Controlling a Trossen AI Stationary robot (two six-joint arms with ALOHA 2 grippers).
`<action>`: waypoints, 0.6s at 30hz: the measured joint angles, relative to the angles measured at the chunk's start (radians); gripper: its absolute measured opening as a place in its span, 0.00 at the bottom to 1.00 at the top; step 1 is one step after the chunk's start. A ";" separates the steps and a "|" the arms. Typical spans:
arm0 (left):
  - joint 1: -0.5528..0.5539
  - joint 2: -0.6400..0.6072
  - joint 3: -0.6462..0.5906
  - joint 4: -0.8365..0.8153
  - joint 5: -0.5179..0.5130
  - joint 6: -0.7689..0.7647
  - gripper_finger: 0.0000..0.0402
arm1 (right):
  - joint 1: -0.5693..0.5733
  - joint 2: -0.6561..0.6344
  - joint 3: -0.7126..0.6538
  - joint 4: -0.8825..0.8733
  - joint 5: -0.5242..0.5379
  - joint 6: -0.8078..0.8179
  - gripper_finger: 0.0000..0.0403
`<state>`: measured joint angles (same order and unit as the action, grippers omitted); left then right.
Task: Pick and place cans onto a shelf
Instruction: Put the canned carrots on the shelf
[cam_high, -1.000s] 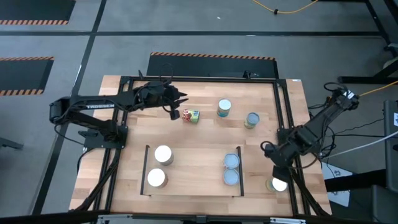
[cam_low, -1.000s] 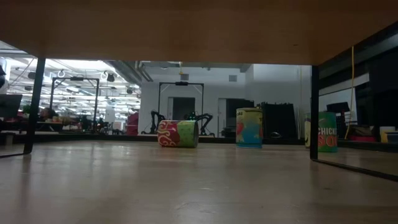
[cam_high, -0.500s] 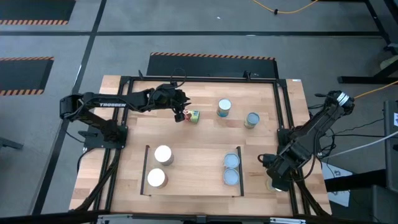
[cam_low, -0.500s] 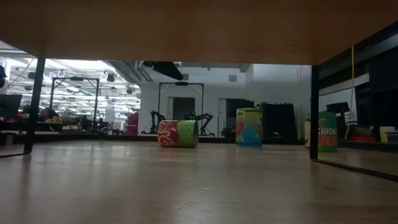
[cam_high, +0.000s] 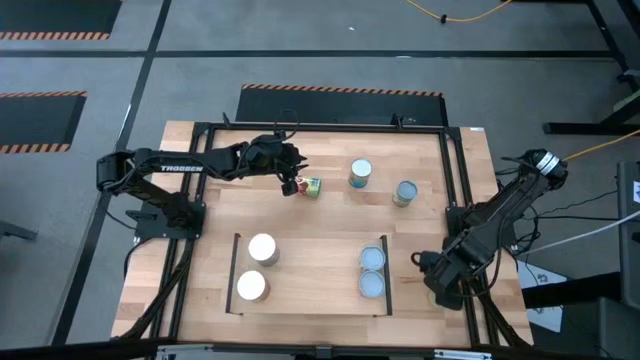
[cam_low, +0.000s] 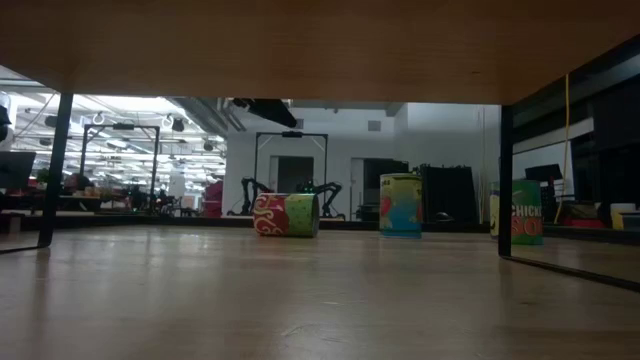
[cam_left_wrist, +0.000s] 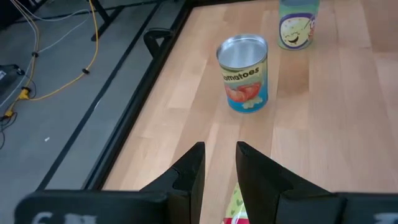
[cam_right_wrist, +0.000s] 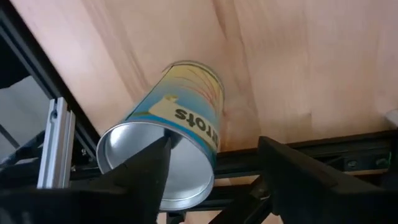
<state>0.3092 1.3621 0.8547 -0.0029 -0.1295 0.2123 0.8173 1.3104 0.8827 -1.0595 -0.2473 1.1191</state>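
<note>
Still risky: our left fingers (cam_left_wrist: 217, 171) sit open over the tipped can (cam_high: 309, 186), which could roll; right fingers (cam_right_wrist: 214, 165) open around the edge can (cam_right_wrist: 168, 158).

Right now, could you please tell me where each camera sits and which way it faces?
High: above the table, straight down; both arms, left tool at the lying can, right tool by the right rail.
Low: table height, level toward the room; lying can again.
Left wrist: past its fingers at a tomato can.
Right wrist: past its fingers at a yellow-blue can.
</note>
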 joint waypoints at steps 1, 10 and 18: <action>0.000 0.000 0.000 0.000 0.000 0.000 0.21 | 0.000 0.002 0.000 0.003 -0.002 -0.004 0.57; 0.000 0.000 0.000 0.000 0.000 0.000 0.21 | 0.000 0.002 0.000 0.002 -0.007 -0.013 0.20; 0.000 0.000 0.000 0.000 0.000 0.000 0.21 | 0.000 0.003 -0.001 -0.003 -0.002 -0.026 0.02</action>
<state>0.3092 1.3621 0.8547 -0.0029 -0.1295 0.2123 0.8173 1.3132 0.8814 -1.0622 -0.2488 1.0931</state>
